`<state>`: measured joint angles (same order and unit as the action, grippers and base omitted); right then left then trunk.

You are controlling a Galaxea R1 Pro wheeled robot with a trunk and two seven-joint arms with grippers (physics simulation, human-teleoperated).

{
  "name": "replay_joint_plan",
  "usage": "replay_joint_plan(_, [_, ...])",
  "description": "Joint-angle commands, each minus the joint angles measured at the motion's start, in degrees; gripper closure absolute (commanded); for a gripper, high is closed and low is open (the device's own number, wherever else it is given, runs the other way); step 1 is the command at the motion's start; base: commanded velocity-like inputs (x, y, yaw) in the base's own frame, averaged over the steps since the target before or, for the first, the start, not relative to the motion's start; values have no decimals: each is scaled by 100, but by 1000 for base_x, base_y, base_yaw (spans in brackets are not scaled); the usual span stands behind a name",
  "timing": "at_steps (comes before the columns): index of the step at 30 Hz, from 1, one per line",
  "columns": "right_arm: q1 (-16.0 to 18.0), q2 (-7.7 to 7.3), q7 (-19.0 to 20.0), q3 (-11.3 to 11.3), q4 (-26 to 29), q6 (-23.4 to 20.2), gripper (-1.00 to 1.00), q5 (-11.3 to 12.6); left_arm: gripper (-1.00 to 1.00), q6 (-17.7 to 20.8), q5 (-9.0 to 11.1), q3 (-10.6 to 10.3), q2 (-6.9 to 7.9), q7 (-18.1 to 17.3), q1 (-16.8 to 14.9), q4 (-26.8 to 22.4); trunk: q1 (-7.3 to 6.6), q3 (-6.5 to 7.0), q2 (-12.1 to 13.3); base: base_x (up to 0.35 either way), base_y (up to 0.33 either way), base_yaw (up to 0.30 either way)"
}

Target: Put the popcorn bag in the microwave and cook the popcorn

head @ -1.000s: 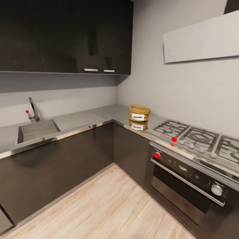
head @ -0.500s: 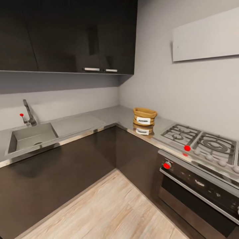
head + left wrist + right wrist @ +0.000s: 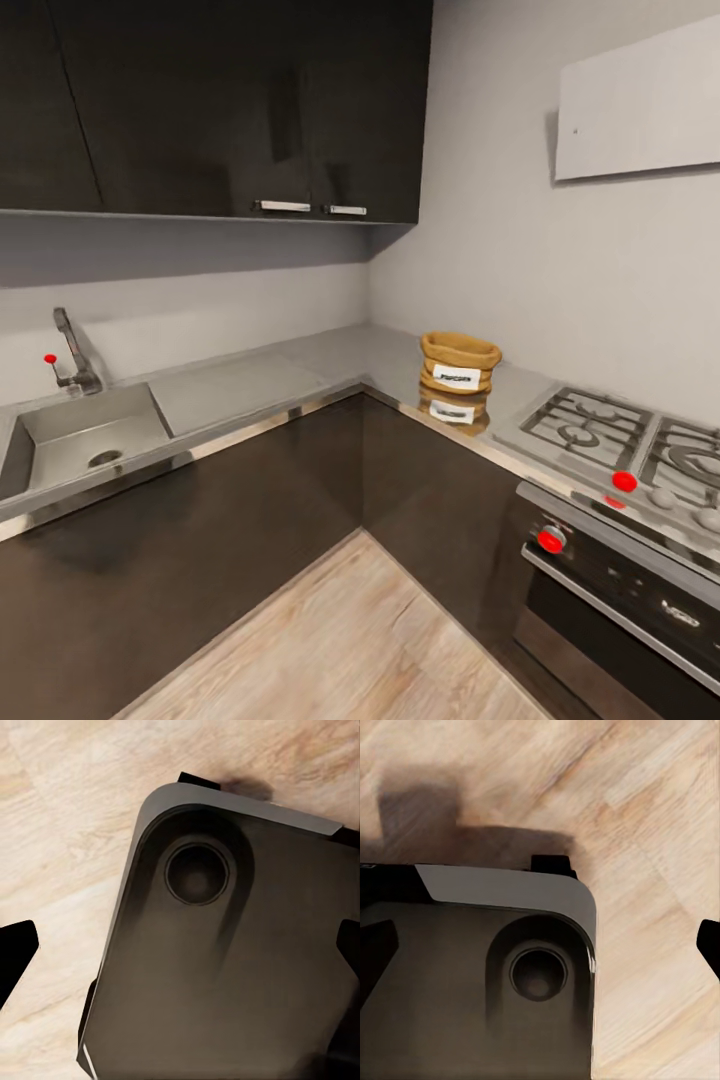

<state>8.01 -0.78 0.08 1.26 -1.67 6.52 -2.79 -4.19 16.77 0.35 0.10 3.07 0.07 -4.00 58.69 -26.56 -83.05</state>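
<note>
A steel sink is recessed into the counter at the far left, with a bent tap behind it carrying a red-tipped lever. The counter is a glossy grey slab with a bright metal front edge; it runs right to the corner, then turns along the right-hand wall. Dark glossy upper cabinets hang above the left run, with two short metal handles near the lower edge. Open light wood floor fills the angle between the two runs of dark base cabinets.

The popcorn bag, a squat tan sack with a rolled rim and white label, stands upright on the counter just past the corner, apart from the front edge, mirrored in the surface. Beside it lies the steel hob with dark grates, above a built-in oven with red knobs. A flat grey hood is fixed to the wall above.

Both wrist views look down at the robot's dark rounded base over the floor. The left claw and right claw each show dark fingertips wide apart, gripping nothing.
</note>
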Motion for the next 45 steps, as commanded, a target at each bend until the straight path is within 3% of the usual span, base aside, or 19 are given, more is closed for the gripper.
replay_joint_plan(1, [8,-1,1,16,-18,34,-100,-29,-100,-6,20,0,-1,9,1,-5,3,-5,-2,319,158,0])
replay_joint_plan(11, [8,-1,1,15,-18,26,-100,-29,-100,-3,20,0,-1,17,1,-4,3,-5,-2,319,161,-13])
replay_joint_plan(23, [8,-1,1,14,-18,8,-100,-29,-100,-26,20,9,-1,18,1,-12,3,-5,-2,292,178,-224])
replay_joint_plan(45, [8,-1,1,22,-18,-1,-100,-29,-100,-38,36,12,-18,42,1,-21,3,-5,-2,15,12,-243])
